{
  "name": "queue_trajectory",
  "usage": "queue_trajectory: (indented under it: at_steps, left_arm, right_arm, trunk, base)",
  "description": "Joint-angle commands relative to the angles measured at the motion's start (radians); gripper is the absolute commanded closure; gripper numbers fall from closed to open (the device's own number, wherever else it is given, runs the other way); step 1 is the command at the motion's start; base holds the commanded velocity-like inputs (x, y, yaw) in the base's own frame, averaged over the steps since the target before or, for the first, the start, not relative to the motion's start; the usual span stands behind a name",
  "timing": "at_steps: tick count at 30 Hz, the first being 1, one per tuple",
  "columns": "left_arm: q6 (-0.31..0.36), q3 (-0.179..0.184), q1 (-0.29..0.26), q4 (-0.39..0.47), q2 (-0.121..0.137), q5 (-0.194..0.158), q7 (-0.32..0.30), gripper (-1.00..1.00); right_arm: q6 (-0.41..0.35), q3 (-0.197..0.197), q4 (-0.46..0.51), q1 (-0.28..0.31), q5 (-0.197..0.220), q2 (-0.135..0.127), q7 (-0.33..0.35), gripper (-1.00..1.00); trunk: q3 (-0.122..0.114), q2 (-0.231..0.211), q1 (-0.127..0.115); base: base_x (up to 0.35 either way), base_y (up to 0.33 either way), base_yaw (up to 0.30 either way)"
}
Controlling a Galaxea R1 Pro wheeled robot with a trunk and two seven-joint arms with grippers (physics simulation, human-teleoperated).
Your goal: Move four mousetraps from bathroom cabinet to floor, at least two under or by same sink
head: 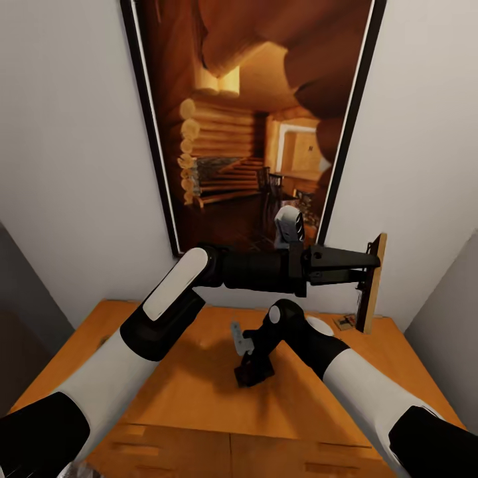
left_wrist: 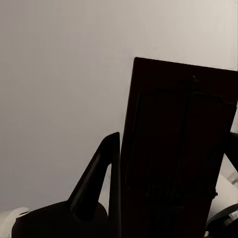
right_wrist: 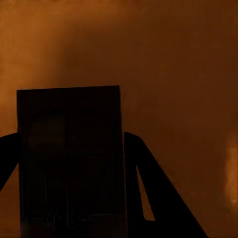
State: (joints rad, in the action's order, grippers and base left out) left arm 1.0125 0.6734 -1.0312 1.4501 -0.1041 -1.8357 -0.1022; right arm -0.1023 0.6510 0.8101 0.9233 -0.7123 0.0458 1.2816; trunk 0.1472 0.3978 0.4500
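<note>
My left gripper [head: 365,267] reaches right above the orange-brown cabinet [head: 192,392] and is shut on a mousetrap [head: 376,285], held upright on edge near the wall. In the left wrist view that mousetrap [left_wrist: 173,148] is a dark board beside one finger [left_wrist: 94,183]. My right gripper [head: 247,372] points down over the middle of the cabinet top. The right wrist view shows it shut on a second mousetrap [right_wrist: 69,153], dark between the fingers [right_wrist: 158,198] against the orange wood. Another mousetrap [head: 343,323] lies flat on the cabinet's back right.
A large black-framed picture [head: 252,119] of a log interior hangs on the white wall behind the cabinet. A small white round object [head: 321,325] sits on the top behind my right arm. Drawer fronts [head: 199,455] show at the cabinet's near edge.
</note>
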Motion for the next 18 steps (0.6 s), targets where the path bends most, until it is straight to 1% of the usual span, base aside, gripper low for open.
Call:
queue_trajectory:
  at_steps: [1,18]
  left_arm:
    - [0.001,0.000,-0.001,0.000,0.000,0.012,-0.008,1.00]
    - [0.001,0.000,-0.001,0.000,0.000,0.012,-0.008,1.00]
  right_arm:
    - [-0.016,0.001,0.002,0.001,0.000,0.000,0.005,1.00]
    - [-0.016,0.001,0.003,0.000,0.000,-0.002,0.005,1.00]
  trunk:
    - [0.002,0.002,0.000]
    - [0.002,0.002,0.000]
  base:
    - [-0.335,0.000,0.000]
    - [-0.335,0.000,0.000]
